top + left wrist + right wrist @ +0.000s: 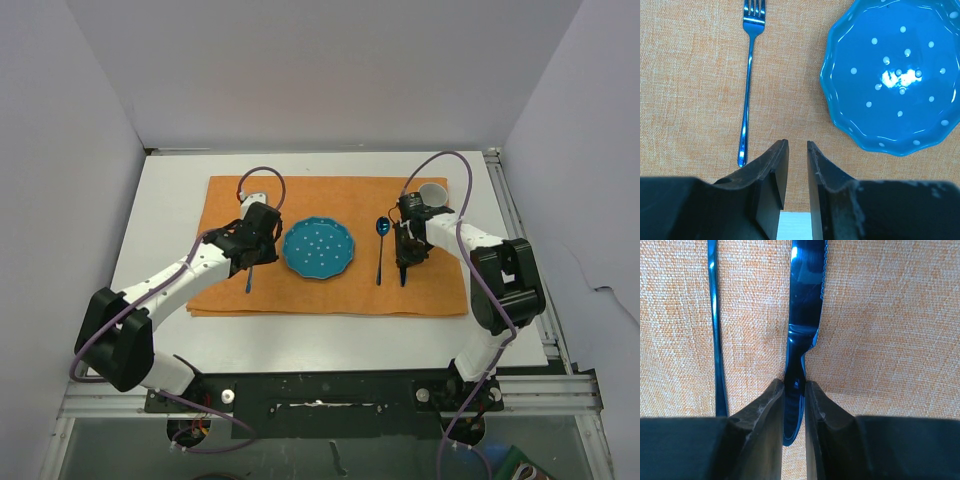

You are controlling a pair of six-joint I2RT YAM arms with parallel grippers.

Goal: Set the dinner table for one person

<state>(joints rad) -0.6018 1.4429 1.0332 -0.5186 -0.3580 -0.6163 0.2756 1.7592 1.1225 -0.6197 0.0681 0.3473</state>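
From my screen the bench [170, 210] looked plain white, smooth and matt. The orange cloth [330, 195] showed a coarse, open weave with no sheen. The blue plate [895, 75] was glossy, like glazed ceramic, and threw a bright highlight. At its nine o'clock the fork [746, 90] shone like polished blue metal. So did the knife [805, 290] and, at the knife's nine o'clock, the spoon [715, 315]. The left fingers [775, 170] and right fingers [769, 415] looked matt black and slightly scuffed.
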